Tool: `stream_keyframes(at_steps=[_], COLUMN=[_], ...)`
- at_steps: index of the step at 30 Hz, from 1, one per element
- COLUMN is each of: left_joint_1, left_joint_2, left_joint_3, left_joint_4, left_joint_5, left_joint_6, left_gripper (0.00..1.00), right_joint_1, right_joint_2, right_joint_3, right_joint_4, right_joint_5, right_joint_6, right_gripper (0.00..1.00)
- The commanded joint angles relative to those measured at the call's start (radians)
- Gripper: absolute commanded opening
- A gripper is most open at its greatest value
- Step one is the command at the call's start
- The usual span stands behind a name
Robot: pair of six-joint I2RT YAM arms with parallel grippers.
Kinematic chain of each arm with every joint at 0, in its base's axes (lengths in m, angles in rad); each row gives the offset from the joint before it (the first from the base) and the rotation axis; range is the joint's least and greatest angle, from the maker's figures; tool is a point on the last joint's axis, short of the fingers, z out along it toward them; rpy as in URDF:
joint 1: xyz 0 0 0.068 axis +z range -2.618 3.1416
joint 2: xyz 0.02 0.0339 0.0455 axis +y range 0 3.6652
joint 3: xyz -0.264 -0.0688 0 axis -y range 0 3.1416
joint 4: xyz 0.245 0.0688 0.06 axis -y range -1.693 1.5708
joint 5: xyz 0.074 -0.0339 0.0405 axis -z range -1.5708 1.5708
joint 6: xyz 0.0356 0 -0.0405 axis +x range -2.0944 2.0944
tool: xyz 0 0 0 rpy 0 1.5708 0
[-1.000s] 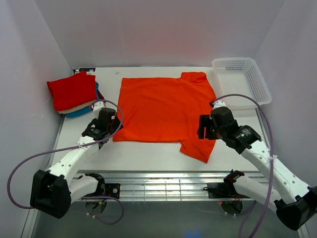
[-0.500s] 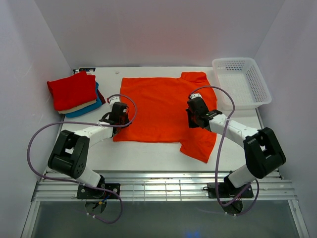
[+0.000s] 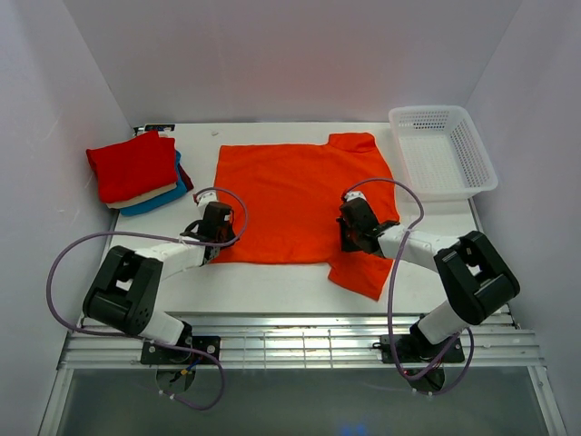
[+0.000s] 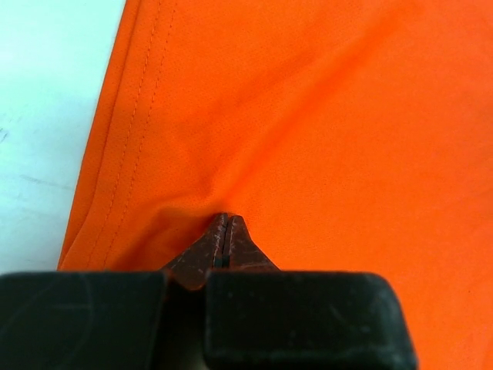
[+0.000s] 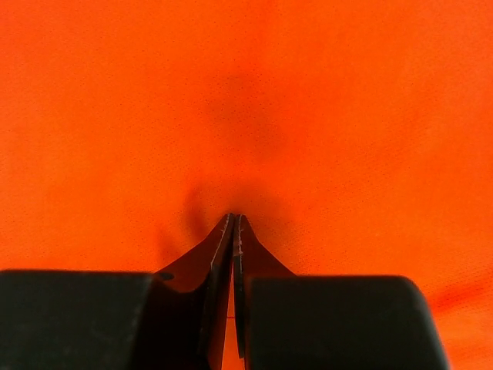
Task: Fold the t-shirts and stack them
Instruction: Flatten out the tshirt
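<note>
We see the orange t-shirt (image 3: 290, 200) spread flat in the middle of the counter (image 3: 272, 282). Its stitched hem faces 9 o'clock, and its two sleeves lie on the 3 o'clock side, one pointing to 1 o'clock and the other to 5 o'clock.

The left claw (image 3: 218, 238) sits on the shirt's 7 o'clock corner, just inside the hem. The right claw (image 3: 352, 234) sits on the cloth toward 4 o'clock, where the near sleeve joins the body.

From the left wrist we look down on the left claw (image 4: 226, 223). Its jaws are pressed together, with only a hairline slit between them. The tips are sunk into a small pucker of the orange t-shirt (image 4: 323, 116), and shallow creases run out from that spot. The double-stitched hem runs along the 9 o'clock side, with bare counter (image 4: 38, 116) beyond it.

From the right wrist, the right claw (image 5: 233, 220) is likewise drawn closed. Its two tips meet on the orange t-shirt (image 5: 246, 92), which fills that whole view. A faint dimple and a few short wrinkles gather around the tips.

At 10 o'clock on the counter, well apart from both claws, stands a pile of folded shirts. The red t-shirt (image 3: 132, 165) is on top, the cream t-shirt (image 3: 145, 194) is under it, and the teal-blue t-shirt (image 3: 156, 204) shows at the bottom edge.

The white mesh basket (image 3: 445, 150) stands at 2 o'clock, just beside the far sleeve.
</note>
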Motion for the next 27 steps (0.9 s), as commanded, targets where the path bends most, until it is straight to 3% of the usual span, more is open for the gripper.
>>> stream_keyframes(at_steps=[1,12,18,20,23,27], left_joint_1=[-0.002,-0.008,-0.026,-0.028,-0.028,-0.007], left_joint_2=[-0.044,-0.206,-0.391,-0.418,-0.372,-0.129], left_joint_3=[-0.052,-0.07,-0.015,0.029,0.129,0.299], left_joint_4=[-0.069,-0.234,-0.289,-0.265,-0.158,-0.048], left_joint_5=[-0.037,-0.052,-0.072,-0.103,-0.169,-0.206], left_joint_6=[-0.041,-0.093,-0.101,-0.087,-0.009,0.11], left_gripper=[0.0,0.0,0.0,0.0,0.01,0.23], right_joint_1=[0.046,0.217,0.232,0.227,0.156,-0.03], right_joint_2=[-0.013,-0.222,-0.345,-0.375,-0.348,-0.215], right_joint_3=[-0.074,-0.186,-0.041,0.019,0.16,0.329], right_joint_4=[-0.01,-0.151,-0.318,-0.326,-0.319,-0.239], right_joint_5=[0.002,0.131,0.247,0.313,0.327,0.177], right_joint_6=[0.07,0.219,0.214,0.159,0.058,-0.065], right_gripper=[0.08,0.08,0.08,0.13,0.21,0.24])
